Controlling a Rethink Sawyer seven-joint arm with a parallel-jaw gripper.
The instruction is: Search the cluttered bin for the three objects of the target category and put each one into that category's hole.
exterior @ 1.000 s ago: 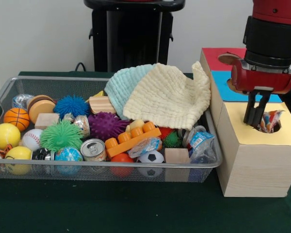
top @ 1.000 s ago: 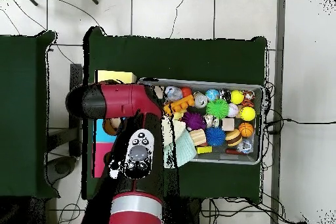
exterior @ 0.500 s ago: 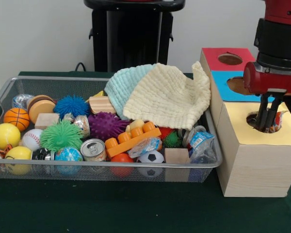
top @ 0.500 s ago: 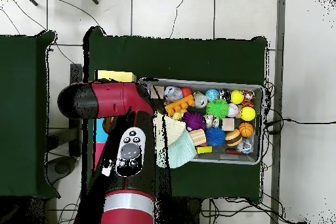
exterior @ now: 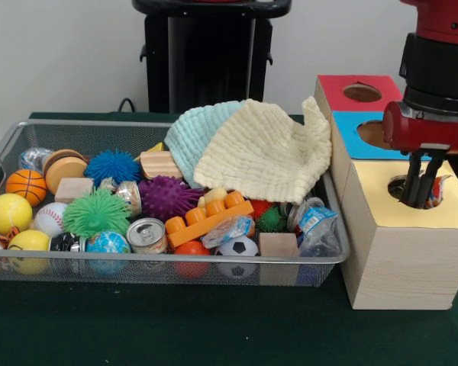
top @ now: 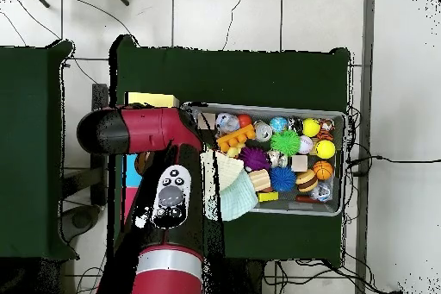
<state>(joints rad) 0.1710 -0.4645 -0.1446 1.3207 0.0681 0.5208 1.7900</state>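
My gripper [exterior: 417, 200] hangs over the round hole [exterior: 398, 187] in the yellow top of the wooden box [exterior: 443, 217], at the right in the front view. Its tips reach into the hole and are shut beside a crinkly red-and-white snack wrapper [exterior: 439, 189], which sits half inside the opening. More crinkly packets [exterior: 317, 221] lie at the bin's front right corner, and another packet [exterior: 227, 227] rests beside the orange brick. In the overhead view the red arm [top: 146, 131] covers the gripper and the hole.
The wire bin [exterior: 175, 261] holds several balls, spiky toys, a can [exterior: 146, 235] and wooden blocks. A yellow cloth [exterior: 267, 156] and a teal cloth [exterior: 195, 133] drape over its back right. Behind the yellow section sit a blue section [exterior: 349, 141] and a red section [exterior: 336, 88].
The gripper has moved right, from the hole's left edge to above its middle. Over the last half second it has barely shifted.
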